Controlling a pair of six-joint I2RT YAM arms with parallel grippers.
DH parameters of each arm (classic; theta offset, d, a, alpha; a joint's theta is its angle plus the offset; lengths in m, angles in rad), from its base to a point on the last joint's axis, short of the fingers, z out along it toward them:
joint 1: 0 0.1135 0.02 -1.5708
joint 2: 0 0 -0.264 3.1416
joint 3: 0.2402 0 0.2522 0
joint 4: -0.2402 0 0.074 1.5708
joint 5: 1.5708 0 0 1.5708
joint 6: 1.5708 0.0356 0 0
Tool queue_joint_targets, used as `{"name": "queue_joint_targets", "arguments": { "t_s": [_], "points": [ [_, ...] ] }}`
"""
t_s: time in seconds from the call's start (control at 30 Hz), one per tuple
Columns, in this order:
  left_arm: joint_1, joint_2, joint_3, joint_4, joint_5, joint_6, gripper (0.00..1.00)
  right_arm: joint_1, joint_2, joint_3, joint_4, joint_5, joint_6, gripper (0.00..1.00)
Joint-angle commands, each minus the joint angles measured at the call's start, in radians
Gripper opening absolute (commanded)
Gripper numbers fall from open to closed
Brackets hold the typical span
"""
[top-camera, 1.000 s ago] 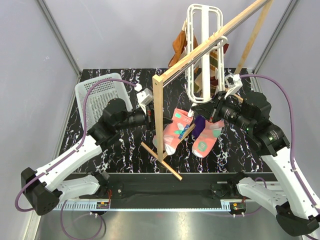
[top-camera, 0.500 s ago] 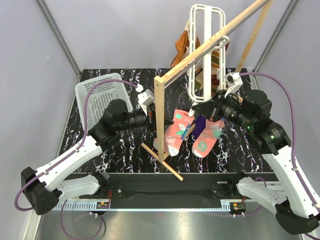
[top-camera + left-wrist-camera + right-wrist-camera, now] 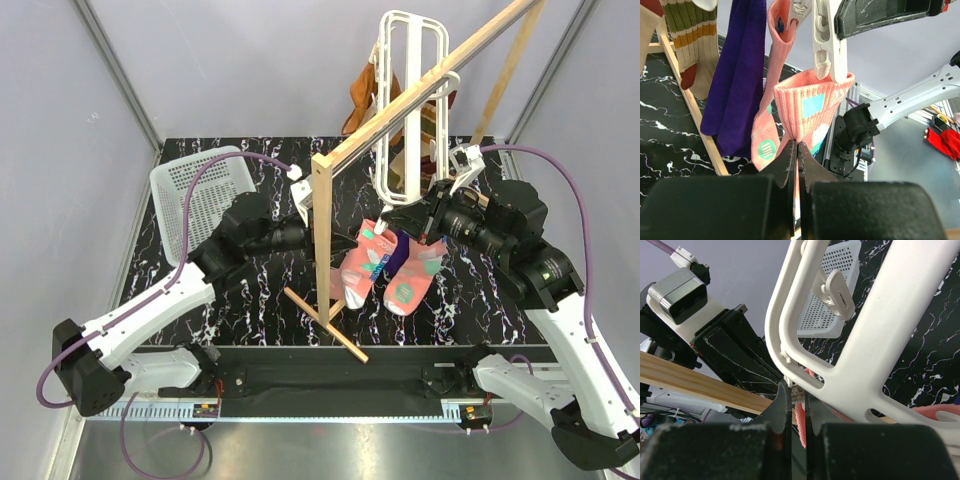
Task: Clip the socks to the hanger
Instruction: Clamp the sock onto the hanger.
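- The wooden rail stand (image 3: 480, 38) is set on the table (image 3: 480, 300), and the hanger (image 3: 895, 325) is hung from its rail.
- A pink sock (image 3: 810, 107) is hung under the hanger, its cuff caught in a white clip (image 3: 829, 45); a second pink sock (image 3: 412, 275) is hung just beside it.
- The left pincer (image 3: 797, 150) is pressed together on the sock's upper fabric.
- The right pincer (image 3: 794, 392) appears nipped on that clip.
- Clipping of this sock is judged nearly done. Next, the clip should be let go first, then the sock.
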Motion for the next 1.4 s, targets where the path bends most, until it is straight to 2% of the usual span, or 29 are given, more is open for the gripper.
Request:
{"name": "queue_joint_targets", "arguments": {
  "t_s": [0.0, 0.83, 0.9, 0.93, 0.97, 1.03, 1.07, 1.17, 1.27, 1.33, 1.37],
  "points": [
    [-0.018, -0.008, 0.049, 0.041, 0.005, -0.005, 0.0, 0.002, 0.007, 0.006, 0.029, -0.031, 0.001, 0.0],
    [-0.022, 0.015, 0.105, 0.115, 0.014, -0.06, 0.0, 0.002, -0.009, -0.055, 0.035, -0.047, 0.017, 0.0],
    [-0.022, 0.02, 0.106, 0.113, 0.02, -0.066, 0.0, 0.002, -0.007, -0.054, 0.035, -0.049, 0.018, 0.08],
    [-0.022, 0.021, 0.109, 0.11, 0.016, -0.068, 0.0, 0.002, -0.009, -0.051, 0.035, -0.049, 0.018, 0.2],
    [-0.022, 0.021, 0.109, 0.106, 0.005, -0.068, 0.01, 0.002, -0.009, -0.049, 0.032, -0.049, 0.018, 0.25],
    [-0.021, 0.014, 0.106, 0.07, -0.056, -0.069, 0.17, 0.002, -0.013, -0.045, 0.029, -0.041, 0.017, 0.37],
    [-0.021, 0.007, 0.105, 0.057, -0.088, -0.068, 0.37, 0.002, -0.019, -0.045, 0.028, -0.037, 0.017, 0.39],
    [-0.016, -0.014, 0.103, -0.017, -0.214, -0.063, 0.48, 0.002, -0.03, -0.034, 0.012, -0.006, 0.005, 0.48],
    [0.004, -0.023, 0.103, -0.049, -0.257, -0.086, 0.56, 0.003, -0.035, -0.017, -0.015, 0.008, -0.012, 0.54],
    [0.023, -0.039, 0.103, -0.078, -0.288, -0.109, 0.62, 0.002, -0.038, -0.008, -0.032, 0.011, -0.017, 0.63],
    [0.031, -0.043, 0.105, -0.088, -0.296, -0.115, 0.72, 0.002, -0.043, -0.006, -0.035, 0.014, -0.018, 0.66]
  ]
}}
